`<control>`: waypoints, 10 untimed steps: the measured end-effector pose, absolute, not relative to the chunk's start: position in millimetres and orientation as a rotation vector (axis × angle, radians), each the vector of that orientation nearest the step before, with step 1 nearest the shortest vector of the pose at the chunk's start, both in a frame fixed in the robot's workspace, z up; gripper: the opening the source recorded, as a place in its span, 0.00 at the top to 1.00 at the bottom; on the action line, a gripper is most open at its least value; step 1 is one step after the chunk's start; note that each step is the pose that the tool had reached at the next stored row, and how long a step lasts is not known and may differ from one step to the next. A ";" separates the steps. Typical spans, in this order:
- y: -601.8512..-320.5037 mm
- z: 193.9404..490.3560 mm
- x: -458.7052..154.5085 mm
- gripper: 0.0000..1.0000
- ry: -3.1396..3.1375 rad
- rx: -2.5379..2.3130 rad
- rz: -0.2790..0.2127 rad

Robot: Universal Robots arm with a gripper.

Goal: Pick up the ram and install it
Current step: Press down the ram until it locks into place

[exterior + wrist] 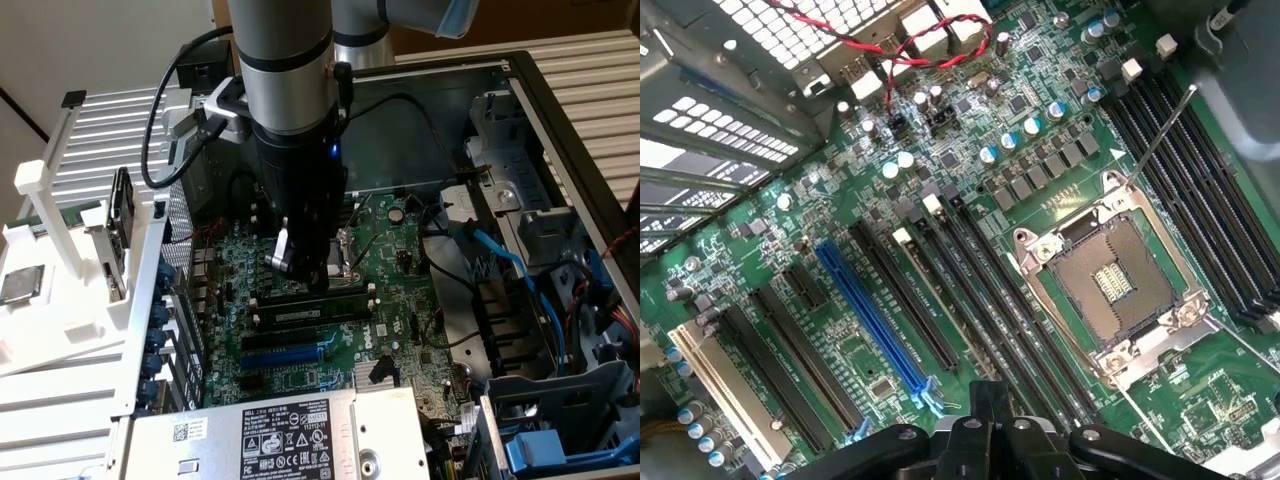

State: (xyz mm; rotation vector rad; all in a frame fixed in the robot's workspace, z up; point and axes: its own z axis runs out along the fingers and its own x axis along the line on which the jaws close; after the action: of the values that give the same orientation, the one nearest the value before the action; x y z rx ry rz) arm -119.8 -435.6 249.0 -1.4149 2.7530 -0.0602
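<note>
We see the arm (285, 90) reaching down into an open computer case (560, 130). Its pincer (300, 270) hangs low over the green motherboard (400, 270). The arm's own bulk hides much of the board behind it in the exterior view.

In the wrist view the dark body and fingers of the pincer (985, 425) show, cut off at the picture's edge. The pincer is closed.

It sits just above the long black slots (980, 290), between the blue slot (875, 315) and the bare processor socket (1105, 280). In the exterior view those slots (310, 310) lie just under the pincer. A stick already stands in one of them.

We can pick out ram in the exterior view. A green stick with a white label shows in the slots just below the pincer.

On the exterior view's left stands a white rack (60, 330) holding a square silver chip (22, 285). A thin strip of green (45, 215) shows behind its upright post. It is mostly hidden, and we cannot tell what it is.

Twisted red and black wires (940, 45) cross one corner of the board. A labelled metal box (290, 430) is cut off at the near edge.
</note>
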 end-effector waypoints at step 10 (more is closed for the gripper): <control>-435.6 249.0 -119.8 0.89 2.842 -1.232 -0.065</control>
State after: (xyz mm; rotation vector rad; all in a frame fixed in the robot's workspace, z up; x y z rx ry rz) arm -119.8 -435.6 249.0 -1.2321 2.8424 -0.0648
